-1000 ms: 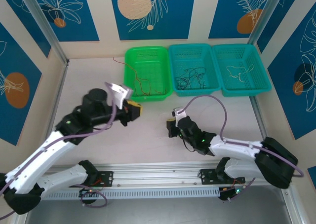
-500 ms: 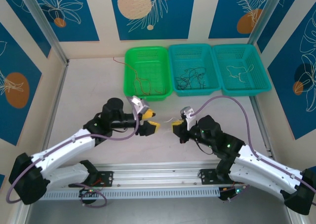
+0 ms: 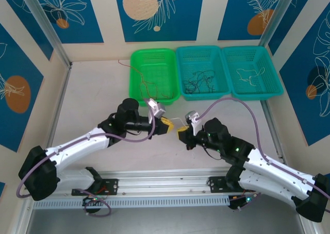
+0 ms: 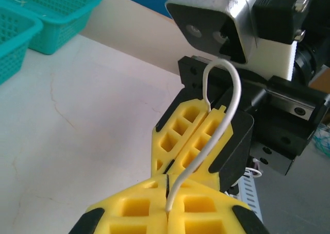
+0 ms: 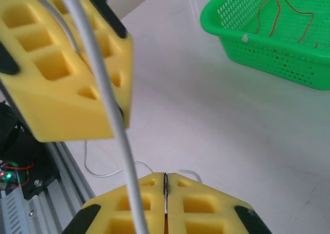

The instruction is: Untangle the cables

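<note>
White cable point(image 5: 111, 105) spans 2 grippers above the table point(image 3: 93, 89), with the left gripper point(image 3: 167, 124) and right gripper point(image 3: 181, 133) both clamped on it. This looks like a handover. Next, 1 should release so the other can carry it to the rightmost teal basket point(image 3: 256, 96).

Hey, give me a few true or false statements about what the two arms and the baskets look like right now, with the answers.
1. The left jaws and the right jaws both clamp one white cable. True.
2. The green basket holds black cables. False: the green basket holds red-orange cables.
3. The middle teal basket holds black cables. True.
4. The jaws meet inside the green basket. False: they meet over the table, in front of the baskets.
</note>
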Motion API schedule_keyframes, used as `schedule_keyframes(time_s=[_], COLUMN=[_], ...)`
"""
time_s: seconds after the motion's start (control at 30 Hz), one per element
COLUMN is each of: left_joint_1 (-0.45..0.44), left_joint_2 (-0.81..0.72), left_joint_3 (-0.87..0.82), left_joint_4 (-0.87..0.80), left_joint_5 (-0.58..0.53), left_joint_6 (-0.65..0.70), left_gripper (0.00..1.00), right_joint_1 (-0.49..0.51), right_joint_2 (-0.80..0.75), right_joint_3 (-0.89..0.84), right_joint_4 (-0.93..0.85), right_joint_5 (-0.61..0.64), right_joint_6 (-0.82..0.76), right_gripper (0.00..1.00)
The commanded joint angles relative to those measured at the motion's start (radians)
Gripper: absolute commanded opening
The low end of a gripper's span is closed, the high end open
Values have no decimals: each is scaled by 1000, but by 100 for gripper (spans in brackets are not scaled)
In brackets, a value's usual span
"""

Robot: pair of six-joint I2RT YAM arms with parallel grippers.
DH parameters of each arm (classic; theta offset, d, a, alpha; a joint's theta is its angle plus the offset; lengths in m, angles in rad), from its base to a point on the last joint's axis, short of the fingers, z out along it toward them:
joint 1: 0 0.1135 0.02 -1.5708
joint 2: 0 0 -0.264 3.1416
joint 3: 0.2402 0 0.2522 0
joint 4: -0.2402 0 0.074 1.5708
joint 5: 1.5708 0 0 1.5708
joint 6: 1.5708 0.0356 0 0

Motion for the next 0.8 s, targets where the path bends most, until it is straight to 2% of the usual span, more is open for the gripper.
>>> schedule_keyframes(time_s=[0.0,0.13,0.23,0.4,0.53,0.63,0.67,0.77], left_joint_1=[-7,-6,-4,2,2,2,2,1], left_joint_2=[-115,-294,-431,-557,-546,-523,-515,-495], left_joint_3=[-5,-21,-12,39,71,58,51,30], left_joint_4=[9,23,-47,-211,-328,-333,-326,-308], left_joint_5=[-87,-152,-272,-424,-510,-503,-499,-489], left_joint_6=[-55,-138,-143,-88,-63,-73,-81,-97], left_gripper=[0,0,0,0,0,0,0,0], right_joint_1=[-3,-31,-90,-196,-271,-303,-308,-315], right_joint_2=[2,79,155,136,72,11,-12,-65], right_joint_3=[-4,34,45,-23,-70,-89,-94,-71], right_joint_4=[-26,-281,-485,-515,-482,-426,-386,-372], right_joint_5=[173,513,624,515,447,369,315,225], right_joint_6=[55,270,481,642,656,600,554,511], right_gripper=[13,15,17,22,18,18,22,57])
